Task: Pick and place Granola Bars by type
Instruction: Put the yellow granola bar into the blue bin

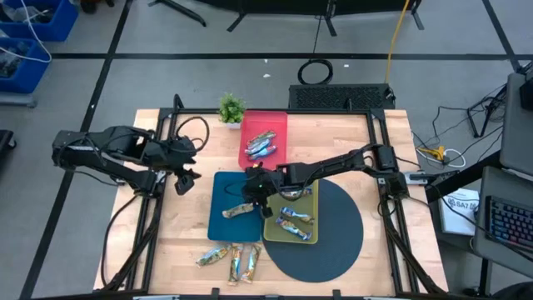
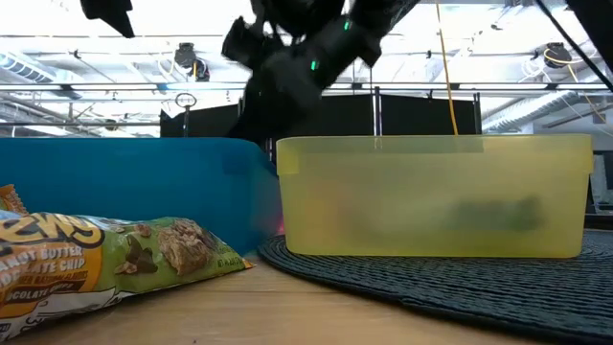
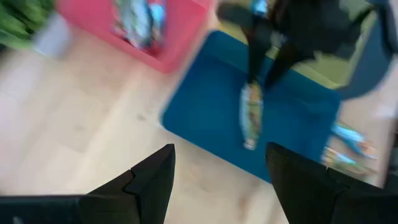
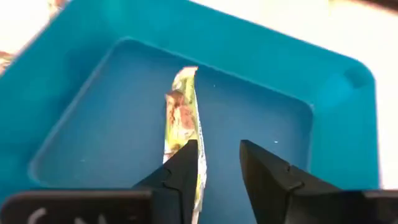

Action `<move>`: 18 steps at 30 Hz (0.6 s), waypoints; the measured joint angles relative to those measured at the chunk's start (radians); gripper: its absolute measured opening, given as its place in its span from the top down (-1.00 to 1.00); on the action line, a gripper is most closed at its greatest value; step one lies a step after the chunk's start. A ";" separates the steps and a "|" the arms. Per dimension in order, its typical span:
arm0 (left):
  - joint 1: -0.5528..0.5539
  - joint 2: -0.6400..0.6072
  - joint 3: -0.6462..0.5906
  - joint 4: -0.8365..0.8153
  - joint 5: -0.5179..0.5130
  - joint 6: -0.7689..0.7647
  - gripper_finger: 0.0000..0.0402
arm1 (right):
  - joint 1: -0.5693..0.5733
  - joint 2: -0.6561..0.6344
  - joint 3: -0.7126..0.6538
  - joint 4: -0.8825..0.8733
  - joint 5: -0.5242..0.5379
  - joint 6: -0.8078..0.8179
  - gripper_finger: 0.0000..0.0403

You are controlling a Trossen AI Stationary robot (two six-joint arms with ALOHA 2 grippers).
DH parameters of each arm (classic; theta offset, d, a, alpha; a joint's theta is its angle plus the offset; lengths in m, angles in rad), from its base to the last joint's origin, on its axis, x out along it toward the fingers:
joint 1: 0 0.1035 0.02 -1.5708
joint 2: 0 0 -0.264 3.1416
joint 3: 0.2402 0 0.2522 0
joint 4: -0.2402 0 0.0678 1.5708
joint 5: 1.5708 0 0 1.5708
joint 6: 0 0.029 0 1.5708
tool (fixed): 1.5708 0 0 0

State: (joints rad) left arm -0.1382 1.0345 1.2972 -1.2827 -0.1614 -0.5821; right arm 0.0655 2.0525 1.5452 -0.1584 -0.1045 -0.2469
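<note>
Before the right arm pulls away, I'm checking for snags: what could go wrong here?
The right gripper is open over the blue tray, its fingers clear of the green-wrapped granola bar; lifting off shouldn't drag it. The bar lies flat. The yellow tray sits close beside, so a sideways exit might bump it.

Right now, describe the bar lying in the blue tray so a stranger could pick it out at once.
Find the blue tray at the middle of the table, beside the yellow tray. One granola bar lies inside it, just below the right gripper, whose fingers are open. It is the only bar in that tray, in a green and tan wrapper; the bars in the red tray are bluish and green.
</note>
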 joint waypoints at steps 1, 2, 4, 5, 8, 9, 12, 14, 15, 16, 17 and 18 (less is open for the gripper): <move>-0.012 0.006 0.000 0.001 0.019 -0.026 -0.27 | 0.006 -0.024 0.000 -0.022 0.004 0.005 0.41; -0.029 0.016 0.000 0.000 0.031 -0.058 -0.27 | 0.014 -0.050 -0.001 -0.035 0.009 0.012 0.39; -0.077 0.040 0.000 -0.006 0.024 -0.138 -0.27 | 0.036 -0.107 0.000 -0.066 0.053 0.038 0.35; -0.103 0.054 0.000 -0.015 0.015 -0.174 -0.27 | 0.047 -0.135 0.000 -0.091 0.076 0.052 0.34; -0.191 0.095 -0.001 -0.041 -0.009 -0.282 -0.27 | 0.078 -0.212 0.000 -0.144 0.121 0.101 0.31; -0.225 0.109 -0.005 -0.041 -0.014 -0.313 -0.27 | 0.089 -0.236 0.000 -0.153 0.134 0.126 0.31; -0.332 0.140 -0.036 -0.033 -0.028 -0.409 -0.27 | 0.114 -0.299 0.000 -0.169 0.154 0.202 0.31; -0.405 0.149 -0.068 -0.020 -0.043 -0.487 -0.27 | 0.128 -0.333 0.000 -0.177 0.159 0.246 0.31; -0.442 0.152 -0.087 -0.011 -0.049 -0.533 -0.27 | 0.136 -0.346 0.000 -0.175 0.159 0.267 0.31; -0.478 0.156 -0.108 0.006 -0.049 -0.574 -0.27 | 0.142 -0.357 0.000 -0.171 0.158 0.289 0.31; -0.514 0.158 -0.129 0.040 -0.046 -0.619 -0.27 | 0.147 -0.369 0.000 -0.169 0.157 0.314 0.31; -0.550 0.159 -0.150 0.088 -0.041 -0.658 -0.27 | 0.153 -0.379 0.000 -0.169 0.156 0.337 0.31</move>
State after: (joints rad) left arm -0.6877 1.1938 1.1473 -1.1947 -0.2026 -1.2405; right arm 0.2187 1.6734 1.5452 -0.3279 0.0518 0.0903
